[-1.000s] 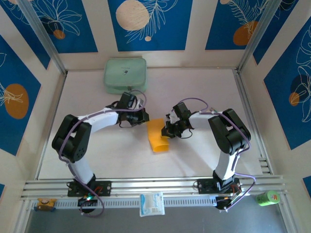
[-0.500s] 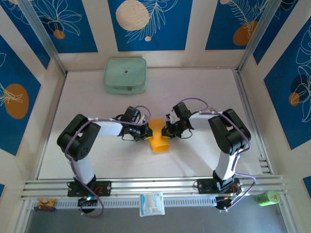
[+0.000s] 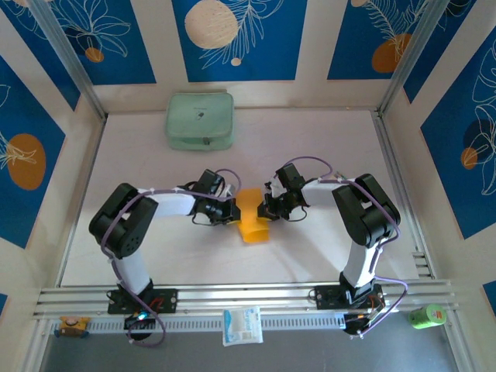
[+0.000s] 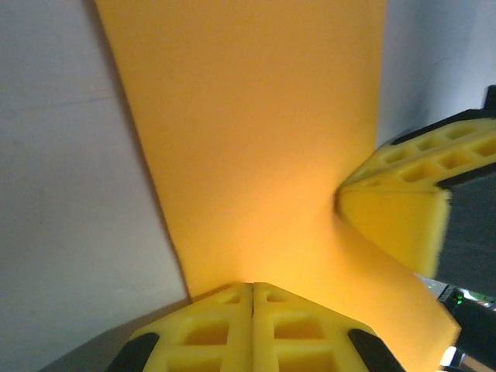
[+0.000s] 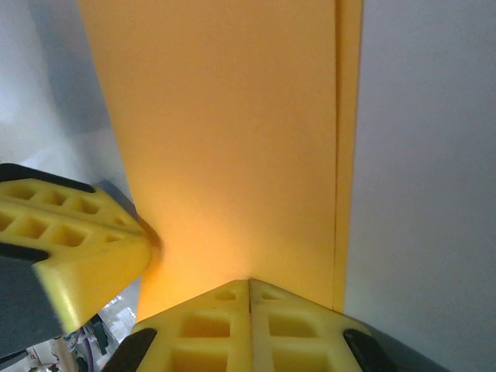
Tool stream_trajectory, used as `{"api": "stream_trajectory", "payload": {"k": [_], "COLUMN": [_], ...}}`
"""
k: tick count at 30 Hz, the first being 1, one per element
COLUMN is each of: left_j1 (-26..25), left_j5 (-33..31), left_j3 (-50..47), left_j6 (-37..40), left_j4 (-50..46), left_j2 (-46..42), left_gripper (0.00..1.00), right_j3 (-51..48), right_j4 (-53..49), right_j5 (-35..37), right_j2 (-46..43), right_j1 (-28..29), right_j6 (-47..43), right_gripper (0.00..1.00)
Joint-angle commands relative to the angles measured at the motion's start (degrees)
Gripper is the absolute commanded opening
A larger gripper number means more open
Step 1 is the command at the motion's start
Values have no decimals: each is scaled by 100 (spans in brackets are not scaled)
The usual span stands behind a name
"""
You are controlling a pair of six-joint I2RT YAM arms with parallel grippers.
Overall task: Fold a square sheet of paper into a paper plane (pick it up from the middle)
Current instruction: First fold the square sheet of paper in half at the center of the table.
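Top view, left gripper (image 3: 232, 211): I see it low over the table (image 3: 155, 252), its tip on the left edge of the square sheet of paper (image 3: 253, 225). From up here I cannot tell how its jaws stand.
Top view, right gripper (image 3: 266, 209): it faces the left one across the sheet, with its tip on the sheet's right edge.
Top view, sheet: orange-yellow and bowed, it sits between the two tips. Its near end reaches past the jaws towards the arm bases.
Top view, surroundings: a pale green pouch (image 3: 200, 121) lies well beyond both jaws at the far side. A white-and-blue packet (image 3: 242, 325) sits near the rail between the bases.
Left wrist, jaws: my left pads (image 4: 209, 333) are pressed flat together with no gap, and the sheet's edge is pinched in the seam.
Left wrist, sheet: it rises straight out from the jaws. The right gripper bites into it from the right, and the paper buckles there.
Right wrist, jaws: my right pads (image 5: 201, 329) are likewise closed tight on the sheet's edge.
Right wrist, sheet: it spreads out ahead of the jaws, with a narrow strip set off by a straight line along its right side. The left gripper grips it from the left.
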Motion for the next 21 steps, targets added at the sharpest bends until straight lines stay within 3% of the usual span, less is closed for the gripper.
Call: {"api": "stream_trajectory", "payload": {"k": [1, 14, 21], "left_j1": [-19, -173, -160], "left_j5": [368, 757, 233], "left_j3": [3, -623, -772], "left_j6": [-416, -818, -60], "left_j4": [225, 1037, 157], "left_j2": [-253, 134, 181], "left_gripper": [7, 6, 6], "right_j3": [-284, -265, -264], "right_j4": [-637, -687, -716], "right_j5": [561, 562, 569], "right_j2": [190, 217, 200], "right_j1": [57, 49, 49], "right_j6": [35, 18, 6], "right_gripper": [0, 0, 0]}}
